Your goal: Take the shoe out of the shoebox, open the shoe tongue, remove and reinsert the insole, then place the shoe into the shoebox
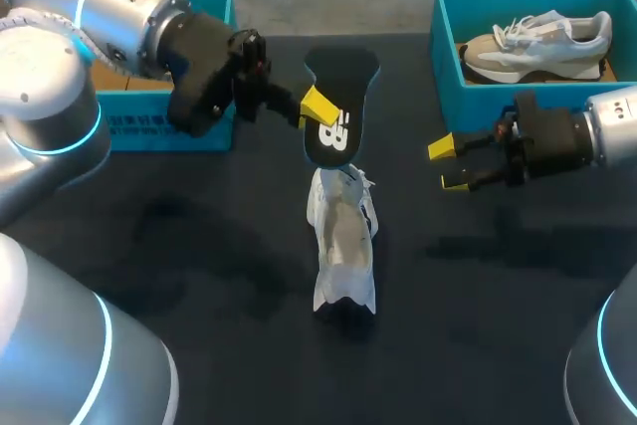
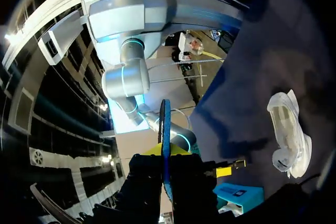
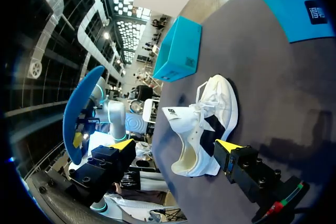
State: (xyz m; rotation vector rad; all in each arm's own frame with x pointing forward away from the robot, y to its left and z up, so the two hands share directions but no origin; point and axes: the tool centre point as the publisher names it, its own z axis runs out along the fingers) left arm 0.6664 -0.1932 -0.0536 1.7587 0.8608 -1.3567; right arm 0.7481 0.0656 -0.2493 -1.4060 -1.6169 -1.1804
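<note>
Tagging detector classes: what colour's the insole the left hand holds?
The insole is black with a white mark, best in head view; other face blue.

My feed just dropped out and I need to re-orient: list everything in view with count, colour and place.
flat foam insole: one, black on top and blue underneath, held above the table's middle
white lace-up sneaker: one, white with dark patches, on the table's middle
beige-and-white sneaker: one, inside the open shoebox
open cardboard shoebox: one, teal, far right of the table
cardboard box: one, teal, far left, behind the left arm
table: one, dark
left gripper: one, yellow tips, shut on the insole
right gripper: one, yellow tips, open and empty, right of the white sneaker
</note>
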